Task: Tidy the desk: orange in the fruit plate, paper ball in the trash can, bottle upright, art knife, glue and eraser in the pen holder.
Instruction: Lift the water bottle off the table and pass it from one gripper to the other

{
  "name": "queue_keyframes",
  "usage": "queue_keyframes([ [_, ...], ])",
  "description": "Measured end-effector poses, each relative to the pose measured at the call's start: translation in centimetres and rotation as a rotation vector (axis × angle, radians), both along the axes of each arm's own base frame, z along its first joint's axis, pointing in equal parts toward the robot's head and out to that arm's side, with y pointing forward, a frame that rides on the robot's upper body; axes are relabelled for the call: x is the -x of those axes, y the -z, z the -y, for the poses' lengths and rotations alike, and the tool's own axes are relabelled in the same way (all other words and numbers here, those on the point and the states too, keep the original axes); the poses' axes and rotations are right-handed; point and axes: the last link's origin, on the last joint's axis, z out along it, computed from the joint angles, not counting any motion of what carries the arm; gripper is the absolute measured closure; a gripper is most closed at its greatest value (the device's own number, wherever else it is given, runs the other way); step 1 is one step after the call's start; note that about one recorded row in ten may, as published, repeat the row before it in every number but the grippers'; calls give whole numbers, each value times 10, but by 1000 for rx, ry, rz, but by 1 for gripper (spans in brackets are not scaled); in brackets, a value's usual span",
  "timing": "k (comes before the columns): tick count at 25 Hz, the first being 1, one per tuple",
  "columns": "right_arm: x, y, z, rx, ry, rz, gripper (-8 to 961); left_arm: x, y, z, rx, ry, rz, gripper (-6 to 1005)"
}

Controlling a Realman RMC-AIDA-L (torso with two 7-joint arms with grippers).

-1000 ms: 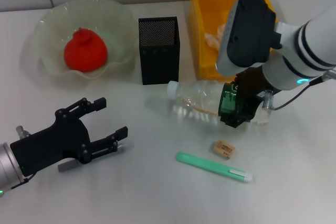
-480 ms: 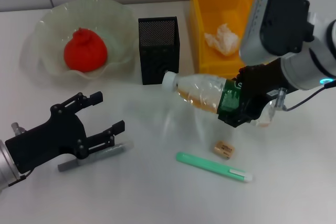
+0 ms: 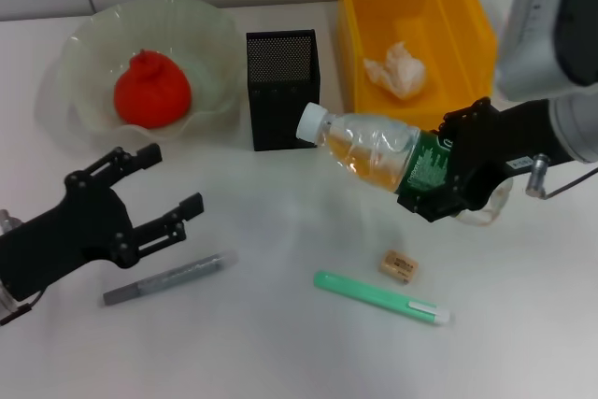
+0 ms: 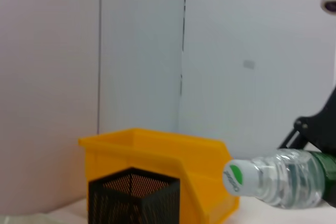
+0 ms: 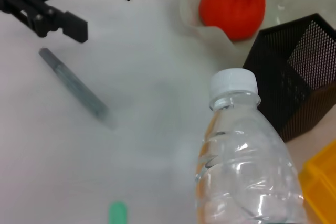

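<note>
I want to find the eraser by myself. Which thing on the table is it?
Start at the big yellow trash can and come toward the table's near edge, past the bottle held by the right gripper. The eraser is the tiny tan block beside the long green pen-shaped stick.

A clear ribbed plastic bottle with a white screw cap (image 5: 247, 166) fills the lower right of the frame, cap uppermost. A black metal-mesh square holder (image 5: 294, 74) sits at the right edge, and a bright yellow plastic corner (image 5: 321, 182) shows at lower right. The red-orange round fruit (image 5: 232, 6) lies at top centre. A black two-fingered gripper (image 5: 79, 1) occupies the upper left, fingers spread. Below it lies a slim grey pen-like stick (image 5: 73, 88). A green tip (image 5: 117, 214) touches the bottom edge.
</note>
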Motion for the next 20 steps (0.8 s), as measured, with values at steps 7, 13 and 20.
queue_keyframes([
  [7,-10,-15,17,7,-54,-225,182,0,-8,2,-35,-10,57,171],
  [13,-35,-29,21,-28,-64,-393,181,-1,-9,3,-38,-9,72,171],
  [20,-66,-24,19,-54,-86,-543,179,-2,-9,3,-43,-16,101,171],
])
